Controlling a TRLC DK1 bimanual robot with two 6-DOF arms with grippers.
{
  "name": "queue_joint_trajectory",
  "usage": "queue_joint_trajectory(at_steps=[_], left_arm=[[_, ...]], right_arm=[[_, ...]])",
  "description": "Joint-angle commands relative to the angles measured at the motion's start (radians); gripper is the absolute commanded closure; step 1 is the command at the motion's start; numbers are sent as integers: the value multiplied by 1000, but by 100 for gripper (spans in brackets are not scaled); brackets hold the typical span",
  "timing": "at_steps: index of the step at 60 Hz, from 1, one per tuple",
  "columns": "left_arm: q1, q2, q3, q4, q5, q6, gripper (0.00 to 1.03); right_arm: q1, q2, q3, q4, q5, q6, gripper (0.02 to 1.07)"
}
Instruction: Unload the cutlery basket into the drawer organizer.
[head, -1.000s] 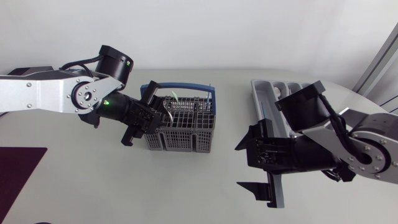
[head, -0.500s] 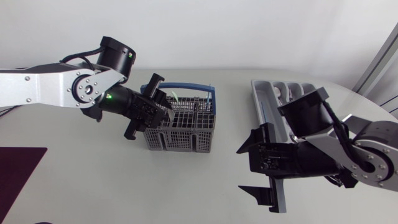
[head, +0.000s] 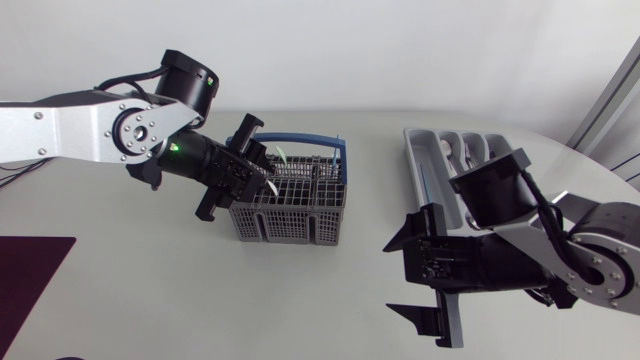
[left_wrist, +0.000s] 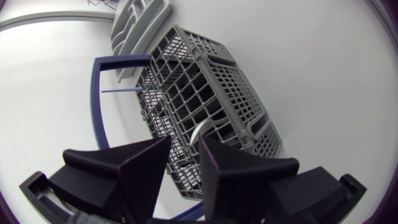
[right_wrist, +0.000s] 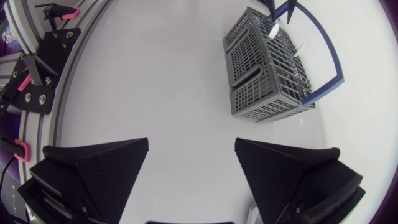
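Observation:
The grey cutlery basket (head: 295, 200) with a blue handle (head: 340, 150) stands mid-table. My left gripper (head: 255, 172) is over its left end, fingers drawn close on a pale cutlery piece (left_wrist: 198, 132) that sticks up between their tips. In the left wrist view the gripper (left_wrist: 185, 142) looks down into the basket (left_wrist: 211, 81). The grey drawer organizer (head: 418, 150) lies at the right. My right gripper (head: 408, 280) hovers wide open beside the organizer's near end, nothing between its fingers. From the right wrist view the gripper (right_wrist: 191, 146) faces the basket (right_wrist: 267, 68) across bare table.
More cutlery stands in the basket's far compartments (right_wrist: 273, 28). A dark purple mat (head: 25, 275) lies at the table's front left corner. The organizer's far end shows beyond the basket (left_wrist: 140, 15).
My left gripper has risen slightly at the basket's left end and its fingers have drawn in a touch. The right gripper has drifted a little toward the table's front edge.

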Motion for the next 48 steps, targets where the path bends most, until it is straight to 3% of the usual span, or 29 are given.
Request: queue_joint_trajectory(at_steps=[1, 15, 48], left_arm=[[-13, 7, 33, -11, -13, 46, 52], [-15, 19, 44, -59, -45, 73, 52], [-42, 82, 61, -57, -82, 110, 53]], right_arm=[[-10, -10, -28, 11, -6, -11, 7], [-28, -27, -37, 11, -17, -15, 7], [-38, -42, -53, 11, -26, -23, 7]])
